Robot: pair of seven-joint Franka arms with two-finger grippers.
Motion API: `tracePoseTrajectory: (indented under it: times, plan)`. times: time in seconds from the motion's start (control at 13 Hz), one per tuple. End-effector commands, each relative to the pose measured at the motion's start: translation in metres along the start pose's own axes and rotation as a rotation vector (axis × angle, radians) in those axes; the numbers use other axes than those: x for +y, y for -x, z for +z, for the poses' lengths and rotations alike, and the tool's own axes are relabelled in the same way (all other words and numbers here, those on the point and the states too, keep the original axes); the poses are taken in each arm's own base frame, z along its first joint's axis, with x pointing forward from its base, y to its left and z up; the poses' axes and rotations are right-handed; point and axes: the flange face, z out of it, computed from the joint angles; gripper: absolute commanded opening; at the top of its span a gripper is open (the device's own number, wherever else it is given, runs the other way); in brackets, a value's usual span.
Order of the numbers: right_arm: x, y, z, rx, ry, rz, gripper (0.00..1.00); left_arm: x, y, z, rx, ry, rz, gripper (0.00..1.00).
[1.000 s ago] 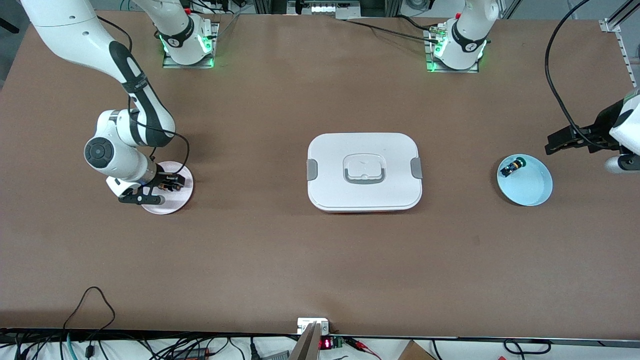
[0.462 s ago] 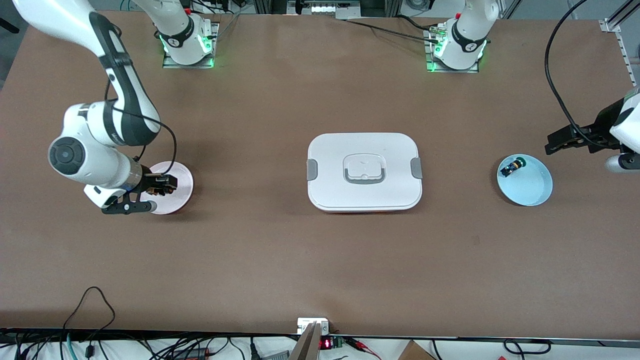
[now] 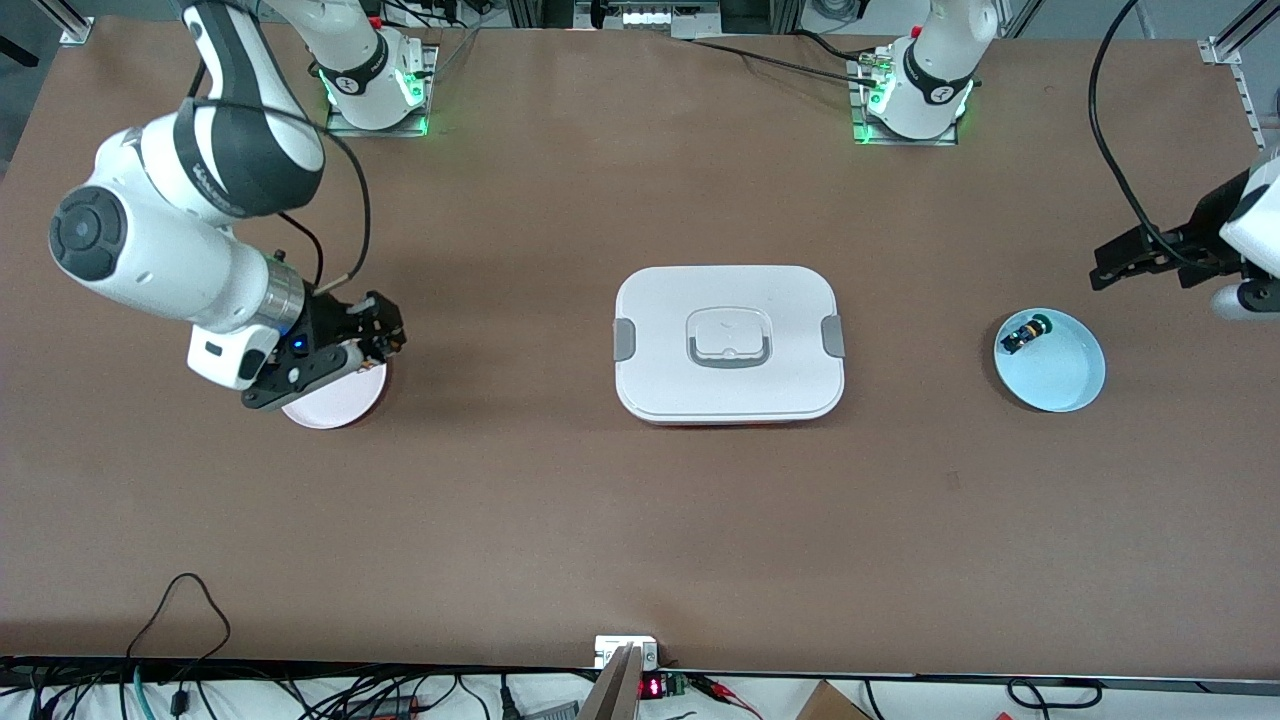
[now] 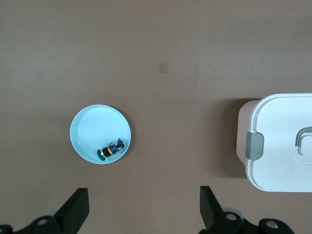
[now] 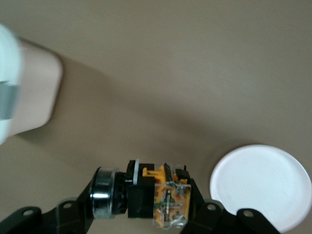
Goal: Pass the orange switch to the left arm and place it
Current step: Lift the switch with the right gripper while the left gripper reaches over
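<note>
My right gripper (image 3: 383, 333) is shut on the orange switch (image 5: 163, 197) and holds it in the air over the edge of the pink plate (image 3: 335, 402). In the right wrist view the switch lies sideways between the jaws of the right gripper (image 5: 141, 204), showing a metal ring, a black collar and an orange body. The white box (image 3: 728, 345) with grey clips sits at the table's middle; its corner shows in the right wrist view (image 5: 6, 73). My left gripper (image 3: 1112, 270) is open and empty, waiting over the table beside the blue plate (image 3: 1062, 378).
The blue plate (image 4: 90, 129) holds a small green-capped switch (image 3: 1028, 333), which also shows in the left wrist view (image 4: 111, 149). The pink plate (image 5: 263, 185) has nothing on it. The box (image 4: 287, 146) stands between the two plates. Cables lie along the table's front edge.
My right gripper has risen from the pink plate with the orange switch and shifted a little toward the box. The left arm has hardly moved.
</note>
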Motion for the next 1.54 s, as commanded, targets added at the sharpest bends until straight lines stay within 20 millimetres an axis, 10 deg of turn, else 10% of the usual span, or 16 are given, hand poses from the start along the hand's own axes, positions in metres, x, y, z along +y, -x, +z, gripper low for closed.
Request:
tracePoseTrajectory:
  times: [0.0,0.38,0.92,1.46]
  plan:
    - [-0.033,0.0,-0.022,0.064,-0.109,-0.242,0.08,0.018,0.019,0.005,-0.013,-0.01,0.039,1.0]
    - [-0.081,-0.014,-0.02,0.3,-0.412,-0.597,0.08,0.023,0.028,0.037,-0.096,0.038,0.09,1.0]
    - [-0.1,-0.029,0.014,0.763,-0.759,-0.744,0.08,0.102,0.027,0.117,-0.266,0.977,-0.117,1.0]
    - [-0.194,-0.05,0.072,0.963,-0.9,-0.592,0.08,0.309,0.065,0.128,-0.247,1.465,-0.465,1.0]
